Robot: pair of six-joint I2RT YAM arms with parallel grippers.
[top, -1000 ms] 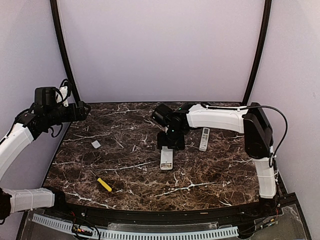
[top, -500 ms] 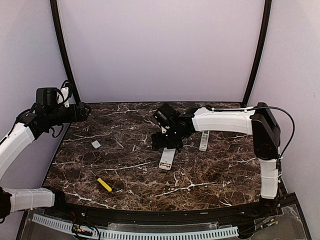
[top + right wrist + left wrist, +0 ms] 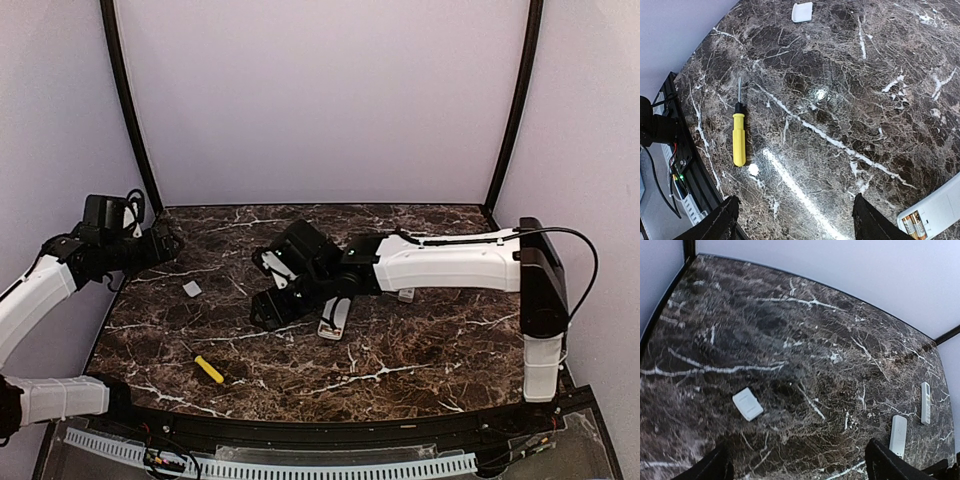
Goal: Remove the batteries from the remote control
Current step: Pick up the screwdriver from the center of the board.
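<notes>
Top external view has the dark brown, white-veined marble table [image 3: 430,350] filling the lower half of the frame. The white-and-black right arm [image 3: 450,262] stretches across it from the right edge to centre-left. This puts the right gripper [image 3: 268,308] just left of the white rectangular plastic remote control [image 3: 334,318], probably so it can work on the remote's open end. Right wrist view shows its fingers [image 3: 722,220] spread apart and holding nothing.

The left gripper [image 3: 168,240] is held raised at the left edge of the frame, well apart from the remote, seemingly to keep clear. Its fingers [image 3: 715,467] are also apart and empty.

A second, slimmer white remote [image 3: 925,402] lies at the right of the left wrist view. The yellow-handled screwdriver [image 3: 739,140] lies flat and untouched at centre-left of the right wrist view, perhaps kept there for prying. The small flat white cover [image 3: 802,12] lies alone at the top of that view, far from the remote, which explains the exposed bay.

In the lower right corner, two small cylindrical reddish-gold batteries [image 3: 912,223] sit side by side inside the remote's open compartment, not yet taken out.
</notes>
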